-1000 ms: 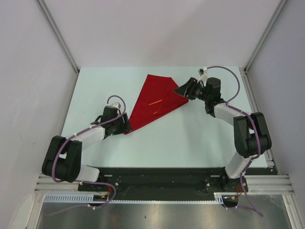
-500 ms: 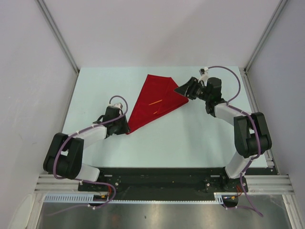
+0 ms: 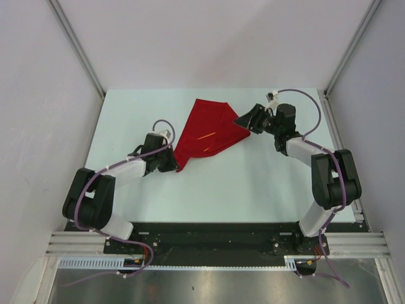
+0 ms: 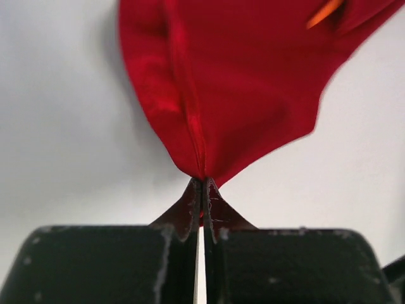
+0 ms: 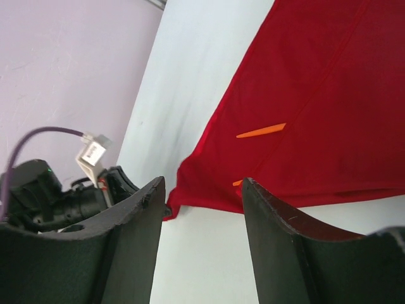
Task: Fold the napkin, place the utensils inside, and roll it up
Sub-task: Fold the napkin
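The red napkin [image 3: 205,126] lies folded into a long triangle at the middle of the table. Two thin orange utensils [image 3: 206,135] rest on top of it, one [image 5: 261,131] in plain sight, the other half hidden behind my right finger. My left gripper [image 3: 173,164] is shut on the napkin's near pointed corner; the left wrist view has the cloth [image 4: 221,95] pinched between the tips of that gripper [image 4: 204,185]. My right gripper [image 3: 244,120] stands open at the napkin's right corner, fingers apart above the table, nothing between them [image 5: 202,187].
The pale table [image 3: 253,183] is bounded by grey walls and slanted metal posts [image 3: 79,50] at both back corners. A black rail [image 3: 209,234] runs along the near edge. The left arm's wrist and purple cable [image 5: 57,190] show in the right wrist view.
My left gripper has shut on the napkin's near corner and moved right and slightly away, nudging that corner with it. The right gripper has barely moved and stays open.
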